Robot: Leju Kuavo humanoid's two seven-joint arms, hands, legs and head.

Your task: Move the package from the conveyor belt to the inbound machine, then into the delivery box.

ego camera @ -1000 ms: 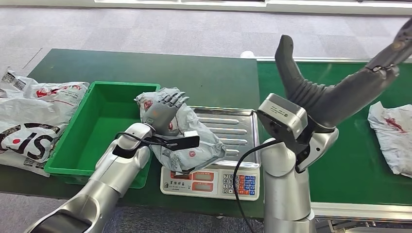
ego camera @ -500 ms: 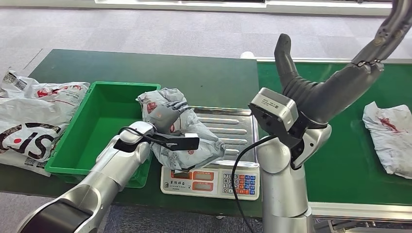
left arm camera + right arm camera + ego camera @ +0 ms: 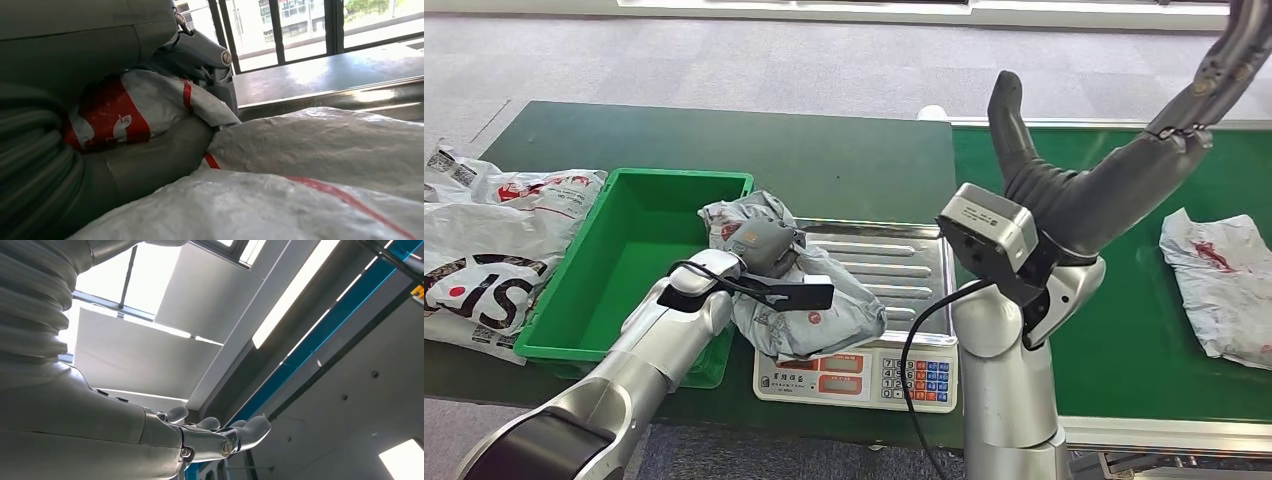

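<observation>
Left hand [image 3: 762, 247] has a fistful of the package [image 3: 809, 305] lying on the scale [image 3: 894, 262] by the green bin [image 3: 639, 245] — right hand [image 3: 1114, 180] is up, fingers spread, holding nothing.

Left hand [image 3: 762, 246] has closed on the package [image 3: 809, 300] (fingers curled).

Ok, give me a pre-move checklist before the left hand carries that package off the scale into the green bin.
1. Left hand grips the grey package: ok, fingers closed into its upper fold.
2. Package clear of the scale: not ok, its bulk rests on the steel tray.
3. Green bin free to receive: ok, interior looks bare.
4. Right hand out of the path: ok, raised above the belt, holding nothing.
5. Grip firmness: cannot tell; only a bunch of wrapper sits in the hand.
6. Second package on the conveyor belt out of the way: ok.
</observation>
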